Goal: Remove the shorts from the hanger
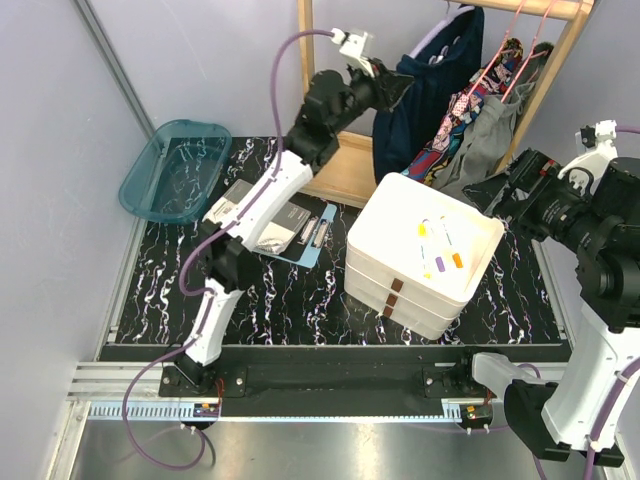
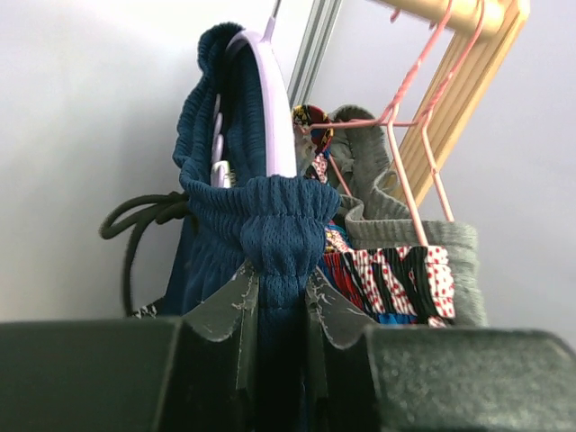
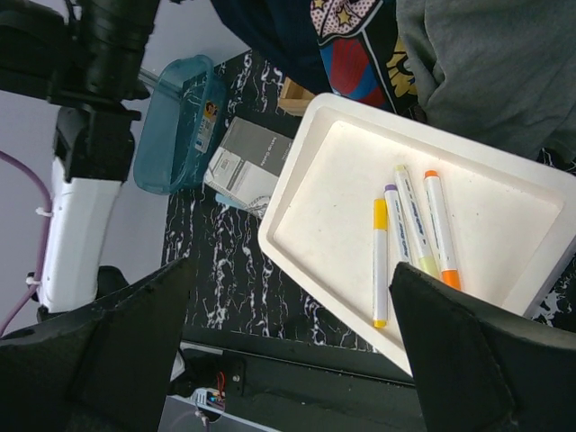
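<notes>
Three shorts hang from a wooden rack (image 1: 565, 50) at the back. The dark navy shorts (image 1: 435, 85) hang on a lilac hanger (image 2: 272, 117). My left gripper (image 2: 279, 306) is raised to them and shut on their bunched elastic waistband (image 2: 270, 220). To their right the graffiti-print shorts (image 2: 396, 279) and the grey shorts (image 2: 400, 229) hang on pink wire hangers (image 2: 405, 126). My right gripper (image 3: 292, 351) stands wide open over the white tray, below the grey shorts (image 3: 486, 63), holding nothing.
Stacked white trays (image 1: 395, 250) with four markers (image 1: 440, 245) sit in front of the rack. A teal bin (image 1: 175, 170) is at the back left. Flat packets and a blue card (image 1: 295, 230) lie on the black marbled table (image 1: 170, 300).
</notes>
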